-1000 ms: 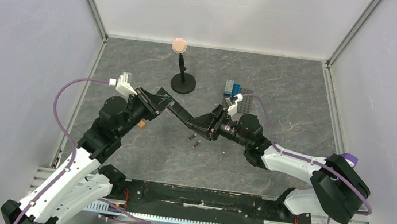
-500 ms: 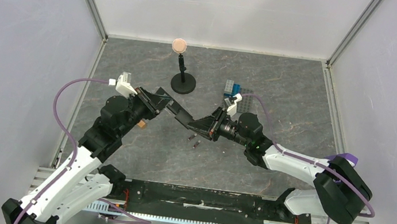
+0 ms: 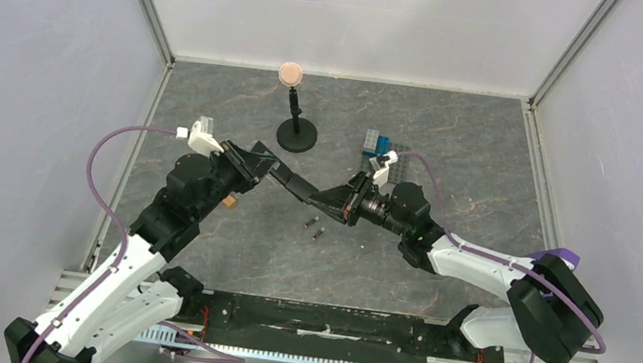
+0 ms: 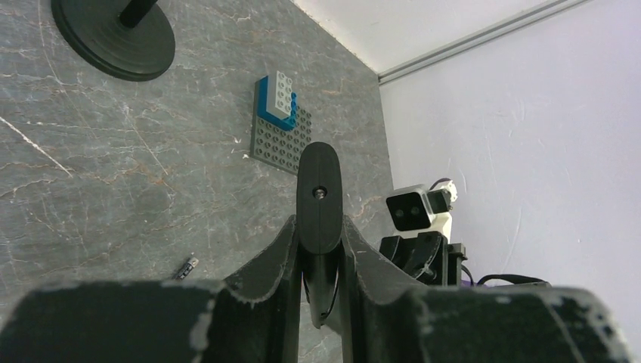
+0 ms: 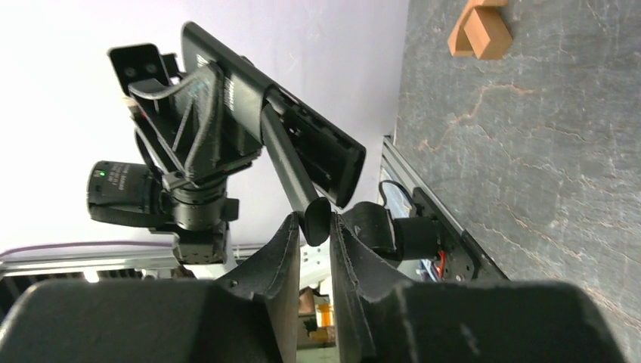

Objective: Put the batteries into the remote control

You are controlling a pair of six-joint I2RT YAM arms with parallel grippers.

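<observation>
The remote control (image 3: 294, 184) is a long black bar held above the table, and my left gripper (image 3: 256, 165) is shut on its left part. In the left wrist view the remote control (image 4: 318, 189) stands end-on between the fingers of my left gripper (image 4: 318, 227). A thin black cover strip (image 5: 286, 168) angles off the remote control (image 5: 302, 132), its rounded end pinched in my right gripper (image 5: 314, 221), which also shows from above (image 3: 334, 202). Two batteries (image 3: 312, 228) lie on the table below the remote. One battery (image 4: 189, 266) shows in the left wrist view.
A black stand (image 3: 296, 131) with a round tan top is behind the remote. A grey studded baseplate (image 3: 399, 152) with blue bricks sits behind the right gripper. A small brown block (image 3: 228, 200) lies by the left arm. White walls close in the table.
My right gripper's jaws have narrowed onto the end of the cover strip. It has shifted slightly to the right, while my left gripper and the remote have hardly moved.
</observation>
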